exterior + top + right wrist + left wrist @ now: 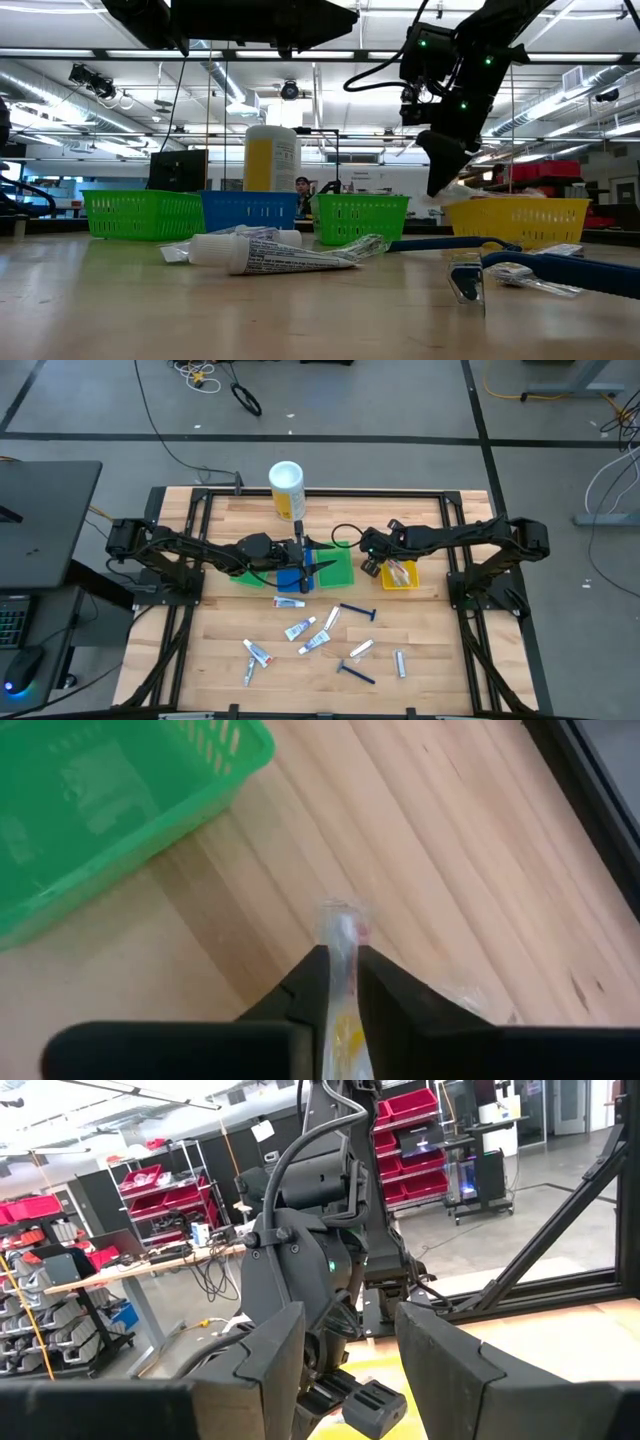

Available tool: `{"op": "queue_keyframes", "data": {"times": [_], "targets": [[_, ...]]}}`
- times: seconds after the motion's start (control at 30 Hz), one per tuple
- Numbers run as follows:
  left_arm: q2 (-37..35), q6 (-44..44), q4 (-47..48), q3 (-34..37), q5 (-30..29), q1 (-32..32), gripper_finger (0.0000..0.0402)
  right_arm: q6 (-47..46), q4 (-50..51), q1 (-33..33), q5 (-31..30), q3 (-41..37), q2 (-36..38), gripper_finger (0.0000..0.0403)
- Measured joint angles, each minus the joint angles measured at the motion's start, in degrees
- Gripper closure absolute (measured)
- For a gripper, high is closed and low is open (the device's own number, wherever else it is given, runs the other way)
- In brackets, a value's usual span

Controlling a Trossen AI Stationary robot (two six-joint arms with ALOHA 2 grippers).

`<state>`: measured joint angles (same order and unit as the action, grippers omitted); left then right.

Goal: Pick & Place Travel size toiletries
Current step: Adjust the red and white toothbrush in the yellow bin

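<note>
Most of the job looks undone: in the lower middle of the high view about nine travel size toiletries [310, 632] lie scattered on the bare worktop [440, 660], small tubes and two dark blue razors [358, 612], outside the trays. The right claw [378, 563] hangs at the left edge of the yellow tray [410, 584], right of centre, and that tray already holds some pale items. The right wrist view shows what the overhead cannot: the right claw's fingers are pinched nearly shut on a thin clear-wrapped item [343, 935], probably a toothbrush, with a green tray [90, 815] at the upper left. The left claw [303, 563] waits over the blue tray [292, 582] at centre, and the high view shows its fingers [270, 1355] standing apart with nothing between them. The low view alone shows the right claw [442, 170] held above the yellow tray's rim, not down inside it, and the tall canister [272, 158] behind the trays.
</note>
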<state>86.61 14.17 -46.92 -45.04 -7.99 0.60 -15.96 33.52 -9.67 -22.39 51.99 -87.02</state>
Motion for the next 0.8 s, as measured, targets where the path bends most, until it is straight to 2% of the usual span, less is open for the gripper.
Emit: {"op": "queue_keyframes", "data": {"times": [0.23, 0.47, 0.67, 0.8], "targets": [[0.00, 0.00, 0.00, 0.03, 0.00, 0.01, 0.0232, -2.80, 0.02, 0.16, 0.02, 0.00, 0.38, 0.0361], [0.00, 0.06, -0.01, 0.04, 0.00, 0.01, 0.0232, -3.75, 0.32, 1.57, -1.31, 0.00, 5.51, 0.0396], [0.00, 0.20, 0.00, 0.04, 0.00, 0.00, 0.0232, -7.55, 4.34, 3.69, -1.84, 0.00, 11.25, 0.0400], [0.00, 0.20, 0.01, 0.04, 0.02, 0.02, 0.0232, -14.78, 10.69, 5.80, -5.48, 0.00, 13.90, 0.0401]]}}
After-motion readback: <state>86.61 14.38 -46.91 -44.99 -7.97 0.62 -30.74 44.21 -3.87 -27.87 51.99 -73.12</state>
